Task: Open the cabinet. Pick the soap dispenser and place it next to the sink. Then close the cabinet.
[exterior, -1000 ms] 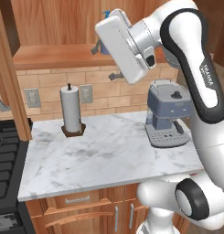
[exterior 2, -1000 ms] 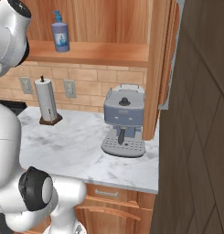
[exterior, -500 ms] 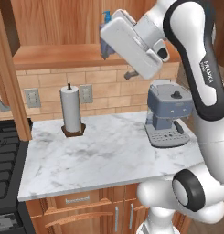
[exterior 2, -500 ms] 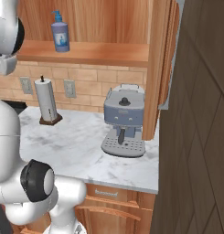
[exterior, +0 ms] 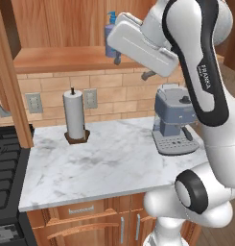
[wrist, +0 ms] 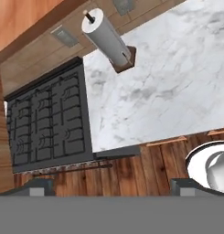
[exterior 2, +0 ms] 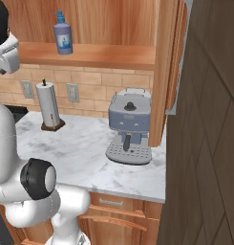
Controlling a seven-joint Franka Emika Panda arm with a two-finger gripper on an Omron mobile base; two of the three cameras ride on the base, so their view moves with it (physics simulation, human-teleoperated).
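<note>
Nearest the base, the marble counter (exterior: 109, 168) carries a paper roll (exterior: 74, 117) at its far left and a coffee machine (exterior: 174, 120) at its far right, with a black stove (wrist: 49, 123) beyond the counter's left edge. The hand view looks down on these, with the two fingertips (wrist: 38, 186) standing far apart at the bottom of the picture: the gripper (wrist: 111, 189) is spread wide and holds nothing.

Above the counter, the arm's hand hangs raised in front of the shelf floor of the cabinet (exterior 2: 104, 55), whose doors stand swung open; one open door (exterior 2: 209, 119) stands edge-on beside the dark wall in the right base view. The dispenser (exterior 2: 62, 34) stands upright on the shelf, toward its left part, about midway from front to back and partly behind the hand in the left base view (exterior: 111, 36).

The opening step looks done, and the reach for the bottle is in hand. Next the hand probably has to turn level toward the shelf, bracket the bottle's body with the jaws, and close. No sink is visible here.
</note>
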